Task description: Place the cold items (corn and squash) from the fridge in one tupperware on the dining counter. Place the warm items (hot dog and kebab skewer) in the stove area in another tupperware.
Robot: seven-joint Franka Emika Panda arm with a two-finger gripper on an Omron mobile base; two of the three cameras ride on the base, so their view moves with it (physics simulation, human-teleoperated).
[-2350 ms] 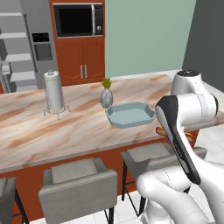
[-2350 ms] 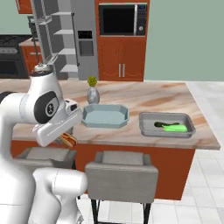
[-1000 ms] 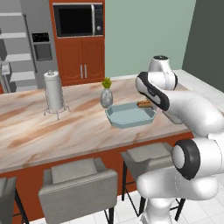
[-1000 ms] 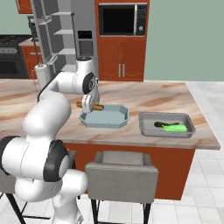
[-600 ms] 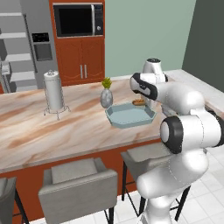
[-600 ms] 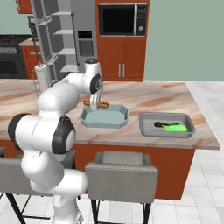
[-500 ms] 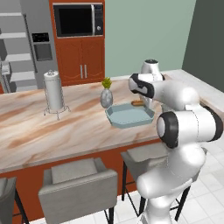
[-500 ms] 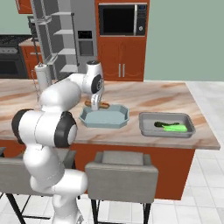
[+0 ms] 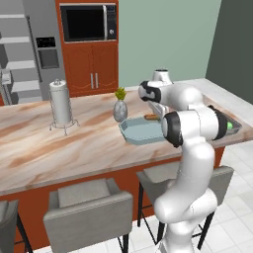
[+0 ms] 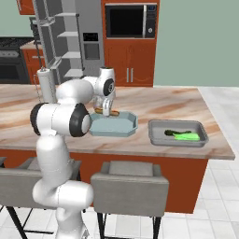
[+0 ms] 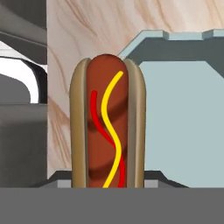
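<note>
- Progress check: the small bright green oblong squash (image 10: pixel 186 136) already lies in the shallow grey rectangular tupperware tray (image 10: pixel 156 135) near the right end of the long beige-pink marbled surface (image 10: pixel 154 105). There's a darker bit next to it in that tray, too small for me to tell if it's the corn.
- The warm half is in hand right now: the fingers (image 10: pixel 108 112) are clenched on the orange-tan hot dog in its bun (image 11: pixel 108 127), holding it over the far edge of the shallow pale blue-grey octagonal tupperware tray (image 10: pixel 122 128).
- In the hand view the hot dog is partly over the tray floor (image 11: pixel 183 122), partly over the marbled top beside it. I can't tell if it's touching down yet.
- Looks-wise: tan bun on both sides, dark brown-red sausage, 1 yellow and 1 red squiggle down it.
- Still left, I'd say: let go of the hot dog inside the octagonal tray, then fetch the kebab skewer. No skewer in that tray as far as I can see.
</note>
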